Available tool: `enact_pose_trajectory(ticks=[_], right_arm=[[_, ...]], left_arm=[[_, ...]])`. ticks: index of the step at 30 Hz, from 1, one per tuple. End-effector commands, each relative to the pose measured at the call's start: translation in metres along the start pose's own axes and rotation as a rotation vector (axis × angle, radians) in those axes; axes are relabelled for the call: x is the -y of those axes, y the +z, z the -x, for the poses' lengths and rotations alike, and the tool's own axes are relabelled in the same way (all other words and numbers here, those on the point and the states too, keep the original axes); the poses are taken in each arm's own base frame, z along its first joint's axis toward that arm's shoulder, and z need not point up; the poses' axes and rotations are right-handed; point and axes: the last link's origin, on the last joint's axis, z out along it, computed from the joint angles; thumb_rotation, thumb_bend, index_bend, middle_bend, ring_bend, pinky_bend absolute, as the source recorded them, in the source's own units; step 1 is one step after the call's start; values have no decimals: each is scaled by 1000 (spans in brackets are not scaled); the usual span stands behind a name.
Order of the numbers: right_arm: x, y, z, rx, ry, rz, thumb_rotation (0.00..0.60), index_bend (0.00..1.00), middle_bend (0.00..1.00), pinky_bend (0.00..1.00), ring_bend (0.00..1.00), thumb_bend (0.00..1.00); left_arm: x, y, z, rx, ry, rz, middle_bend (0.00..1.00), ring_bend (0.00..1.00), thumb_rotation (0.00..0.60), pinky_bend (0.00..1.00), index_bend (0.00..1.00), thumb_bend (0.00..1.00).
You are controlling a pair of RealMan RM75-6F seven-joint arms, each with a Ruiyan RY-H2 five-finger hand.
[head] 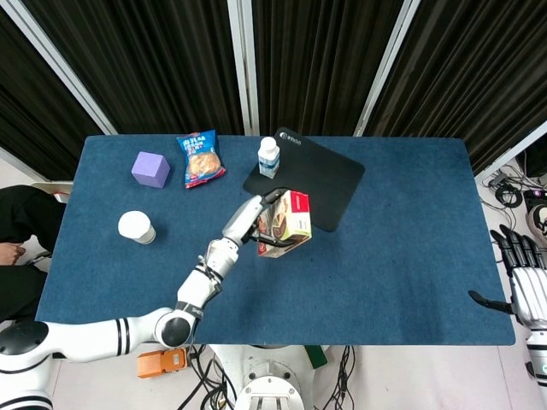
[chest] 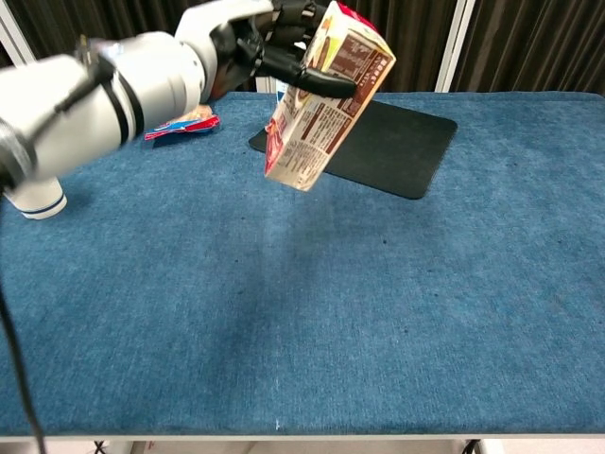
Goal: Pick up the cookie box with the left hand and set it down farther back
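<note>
Now the left hand (head: 256, 220) grips the cookie box (head: 286, 224), tilted, clear above the blue table (head: 402, 256) near frame centre, beside the black mat (head: 329, 175). At lower right, the right hand (head: 526, 278) hangs empty, fingers spread.

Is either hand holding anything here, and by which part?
The left hand grips the cookie box at its upper end, lifted and tilted; the right hand holds nothing.

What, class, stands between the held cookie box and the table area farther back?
The left hand holds the cookie box above the table. Behind it lies the flat black mat, with a small white bottle at the mat's far-left edge.
</note>
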Motion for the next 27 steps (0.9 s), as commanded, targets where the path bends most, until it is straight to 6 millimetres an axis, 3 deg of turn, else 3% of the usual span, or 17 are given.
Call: enact_pose_trajectory(ticks=[1, 9, 20, 27], right_arm=[[1, -2, -1, -3, -2, 5, 600, 0, 0, 0, 0, 0], [2, -5, -2, -9, -8, 18, 600, 0, 0, 0, 0, 0], [6, -4, -2, -6, -15, 19, 600, 0, 0, 0, 0, 0], [6, -5, -2, -8, -12, 19, 600, 0, 0, 0, 0, 0]], left_arm=[[47, -9, 18, -18, -72, 11, 354, 258, 600, 196, 364, 67], [78, -5, 24, -60, -44, 11, 343, 251, 600, 163, 359, 46], [98, -6, 15, -88, -15, -4, 343, 250, 600, 145, 355, 26], [106, -12, 3, -63, 22, -20, 230, 143, 600, 89, 225, 7]])
